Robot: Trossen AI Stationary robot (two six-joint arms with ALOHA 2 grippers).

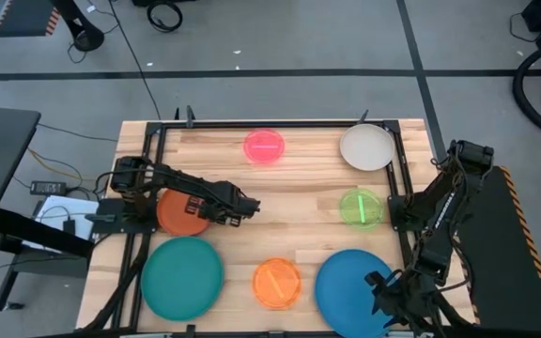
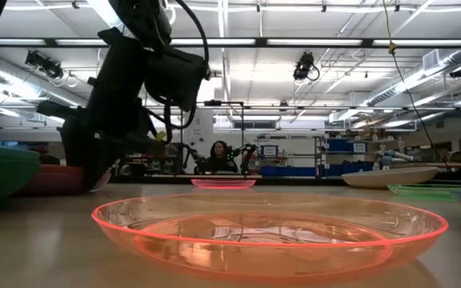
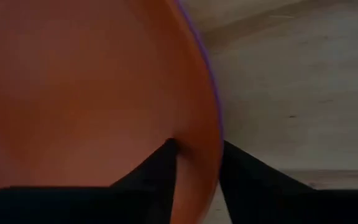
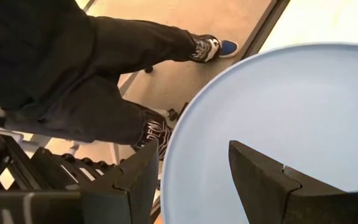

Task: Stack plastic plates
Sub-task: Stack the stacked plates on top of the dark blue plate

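Note:
An orange-red plate (image 1: 175, 212) lies on the table's left side. My left gripper (image 1: 210, 214) is at its right edge, closing on the rim. A large blue plate (image 1: 350, 286) lies near the right near corner. My right gripper (image 1: 383, 293) is open over its near right edge, one finger (image 4: 263, 180) over the plate and the other (image 4: 138, 180) outside the rim. A teal plate (image 1: 183, 277), small orange (image 1: 277, 283), small green (image 1: 361, 207), pink (image 1: 265, 145) and beige (image 1: 366, 146) plates lie flat. My left gripper is about to grip the orange-red plate by its rim (image 3: 204, 168) on the plate's right side. One finger (image 3: 160, 171) is on the inside of the plate and the other (image 3: 244, 177) is outside, coming from above. The plate is not lifted yet.
A black frame (image 1: 404, 178) borders the wooden table. Bare wood lies in the table's middle (image 1: 294, 221). The small orange plate (image 2: 270, 232) fills the low view's front. A person's legs (image 4: 104, 81) stand by the table's near right corner; another person (image 2: 217, 156) sits far behind.

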